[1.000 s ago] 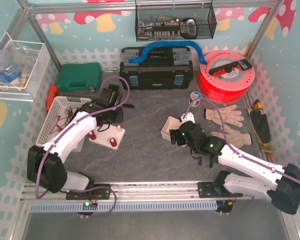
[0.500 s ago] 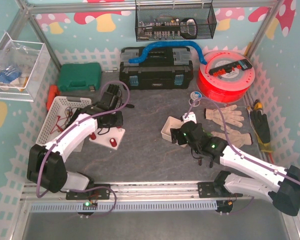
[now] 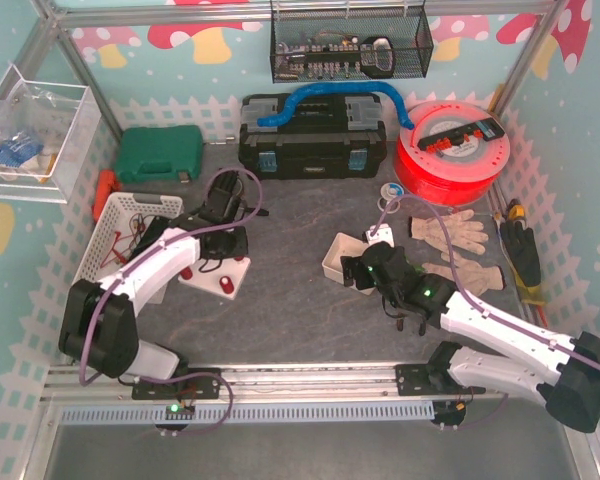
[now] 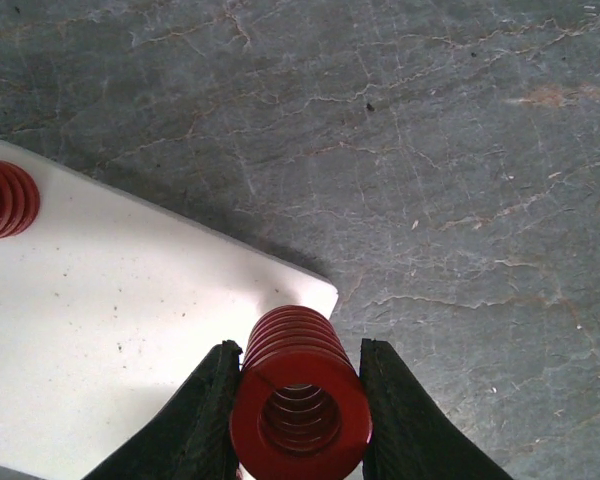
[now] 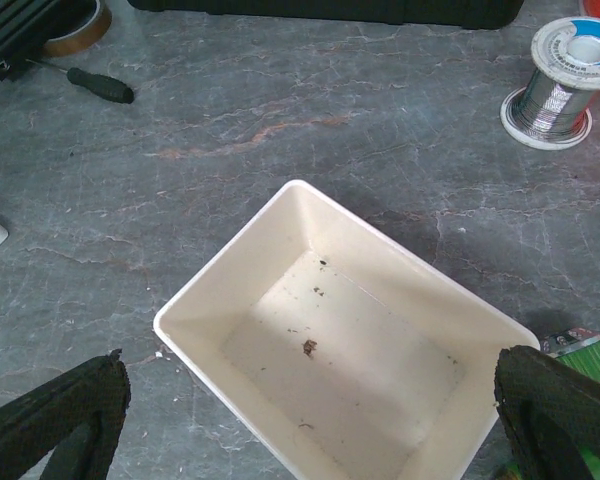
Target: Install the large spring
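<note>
In the left wrist view my left gripper (image 4: 300, 345) is shut on the large red spring (image 4: 300, 400), one black finger on each side. The spring hangs over the far right corner of the white base plate (image 4: 110, 340). A second red spring (image 4: 0, 197) stands on the plate at the left edge. In the top view the left gripper (image 3: 223, 248) is over the plate (image 3: 230, 270), where a red spring (image 3: 223, 286) shows. My right gripper (image 5: 308, 358) is wide open and empty above a white bin (image 5: 280, 250).
A white basket (image 3: 115, 235) lies left of the plate. A black toolbox (image 3: 313, 140), a green case (image 3: 160, 153) and a red filament spool (image 3: 450, 150) stand at the back. Gloves (image 3: 450, 235) lie right. A solder reel (image 5: 565, 85) and a screwdriver (image 5: 98, 85) lie beyond the bin.
My left gripper has moved down a little over the base plate with the spring in it. The right arm has barely moved.
</note>
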`<state>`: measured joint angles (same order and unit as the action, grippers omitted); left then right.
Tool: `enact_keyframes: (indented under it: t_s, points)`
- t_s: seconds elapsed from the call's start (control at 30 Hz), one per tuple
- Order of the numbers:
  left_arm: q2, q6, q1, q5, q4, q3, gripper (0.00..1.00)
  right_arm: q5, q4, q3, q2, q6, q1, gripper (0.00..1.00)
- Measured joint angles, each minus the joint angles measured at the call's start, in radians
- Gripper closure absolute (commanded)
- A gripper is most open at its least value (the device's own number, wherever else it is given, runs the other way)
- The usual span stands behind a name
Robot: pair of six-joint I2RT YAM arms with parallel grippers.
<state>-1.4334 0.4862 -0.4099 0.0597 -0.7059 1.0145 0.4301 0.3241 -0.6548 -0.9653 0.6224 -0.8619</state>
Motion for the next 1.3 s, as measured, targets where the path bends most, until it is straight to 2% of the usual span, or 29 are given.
enact_keyframes:
  t_s: [0.47,0.83,0.87,0.9,0.93,1.0,1.13,1.3]
  points:
    - [-0.04,0.021,0.0,-0.003,0.034,-0.018,0.56,0.005,0.002,-0.001,0.007,-0.004,0.0,0.01]
    - [-0.023,0.053,0.0,-0.014,0.04,0.027,0.28,0.078,-0.045,-0.074,0.022,-0.098,0.01,0.01]
    - [-0.015,0.052,0.0,-0.013,0.046,0.044,0.24,0.092,-0.069,-0.074,0.019,-0.124,0.013,0.01]
    - [-0.006,0.049,0.0,-0.01,0.055,0.059,0.08,0.106,-0.093,-0.073,0.014,-0.15,0.018,0.01]
    - [0.006,0.045,0.0,-0.003,0.07,0.074,0.01,0.121,-0.13,-0.073,0.005,-0.187,0.029,0.01]
    - [0.034,0.028,0.0,0.025,0.12,0.098,0.01,0.135,-0.212,-0.072,-0.022,-0.256,0.076,0.01]
    - [0.078,-0.045,0.0,0.099,0.294,0.105,0.01,0.116,-0.363,-0.072,-0.107,-0.362,0.264,0.01]
    - [0.096,-0.241,0.0,0.172,0.655,-0.016,0.01,0.07,-0.523,-0.072,-0.253,-0.493,0.47,0.01]
